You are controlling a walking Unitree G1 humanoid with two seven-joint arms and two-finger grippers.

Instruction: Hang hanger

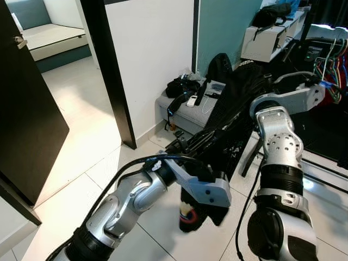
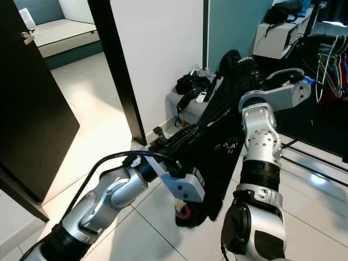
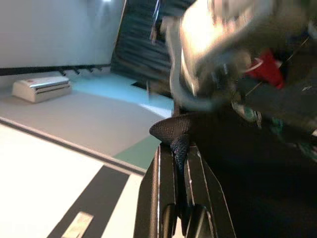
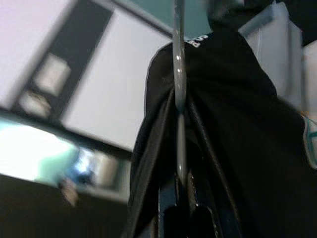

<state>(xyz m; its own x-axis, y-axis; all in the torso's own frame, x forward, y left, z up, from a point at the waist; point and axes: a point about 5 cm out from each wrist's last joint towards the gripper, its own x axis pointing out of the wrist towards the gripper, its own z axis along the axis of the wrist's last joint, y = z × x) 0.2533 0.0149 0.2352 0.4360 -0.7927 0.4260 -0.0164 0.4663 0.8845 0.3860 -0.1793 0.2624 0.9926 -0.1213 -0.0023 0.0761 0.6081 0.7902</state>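
1. So, the robot stands on a tiled floor (image 1: 81, 157) by a white wall (image 1: 157, 49) with a black door frame (image 1: 109, 70) — both arms carry one black garment (image 2: 228, 130) that sits on a hanger.
2. Left pincer (image 3: 178, 218): fingers pressed together on a fold of the black fabric, seen up close in the left wrist view. In the head views this arm reaches across low, so it likely supports the cloth's lower part to keep it off the floor.
3. Right pincer (image 4: 181, 198): pinching the grey metal hanger (image 4: 179, 89) by its wire, which runs up between the fingers with the garment draped to either side of it. In the head views the right arm is raised toward the robot's right — judged as carrying the hook end high.
4. Target, probably: the clothes rack (image 1: 331, 60) at far right, where coloured hangers already hang. The held hanger is near it but not on it yet.
5. Clutter behind: a grey low bench (image 1: 190, 114) with a white remote (image 1: 192, 100) and dark items, and a white shelf unit (image 1: 272, 38).
6. Risk: loose fabric snagging an arm or the rack as the hook goes over.
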